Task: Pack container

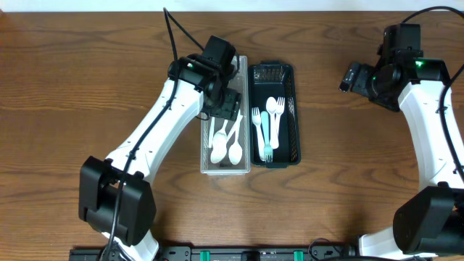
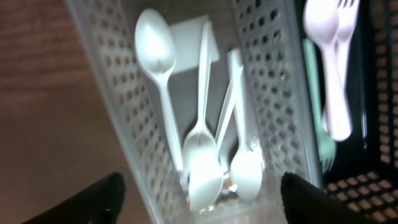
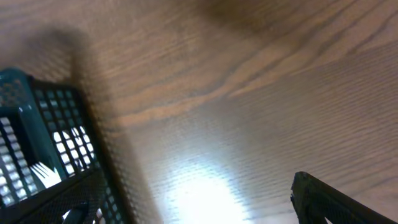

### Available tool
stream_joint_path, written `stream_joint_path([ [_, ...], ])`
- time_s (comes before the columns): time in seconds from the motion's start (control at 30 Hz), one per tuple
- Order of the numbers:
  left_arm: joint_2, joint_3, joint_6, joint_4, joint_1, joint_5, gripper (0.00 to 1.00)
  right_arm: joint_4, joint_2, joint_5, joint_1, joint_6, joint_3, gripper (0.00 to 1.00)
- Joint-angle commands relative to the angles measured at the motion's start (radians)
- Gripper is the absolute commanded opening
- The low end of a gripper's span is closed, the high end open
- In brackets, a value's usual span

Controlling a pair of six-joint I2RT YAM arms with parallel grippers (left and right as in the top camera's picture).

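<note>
A clear perforated container (image 1: 205, 145) holds four white plastic spoons (image 1: 226, 143). Beside it on the right, a dark green basket (image 1: 293, 109) holds white forks and a pale teal one (image 1: 265, 130). My left gripper (image 1: 226, 103) hovers over the far part of the clear container, open and empty. In the left wrist view its two dark fingertips (image 2: 202, 199) straddle the container (image 2: 134, 134) above the spoons (image 2: 205, 155). My right gripper (image 1: 350, 77) is open and empty over bare table right of the green basket (image 3: 43, 137).
The wooden table (image 1: 348, 167) surrounds both containers. The two containers stand side by side, touching. The left arm stretches diagonally from the front left; the right arm runs along the right edge.
</note>
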Motion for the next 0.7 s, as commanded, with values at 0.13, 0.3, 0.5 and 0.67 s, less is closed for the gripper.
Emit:
stream_joint_path([
  [0.13,-0.179,0.116,-0.003,-0.122,0.081,-0.001,0.93,-0.023,-0.18,-0.006,0.01,-0.061,0.064,0.99],
  [0.3,-0.384,0.134,-0.003,-0.201,0.135,-0.036,0.96,-0.024,-0.396,-0.057,0.012,-0.093,0.111,0.99],
  [0.5,-0.685,0.134,0.001,-0.323,0.143,-0.243,0.98,-0.033,-0.672,-0.095,0.012,-0.092,0.117,0.99],
  [0.67,-0.899,0.134,0.001,-0.408,0.143,-0.343,0.98,-0.066,-0.851,-0.095,0.012,-0.092,0.117,0.99],
])
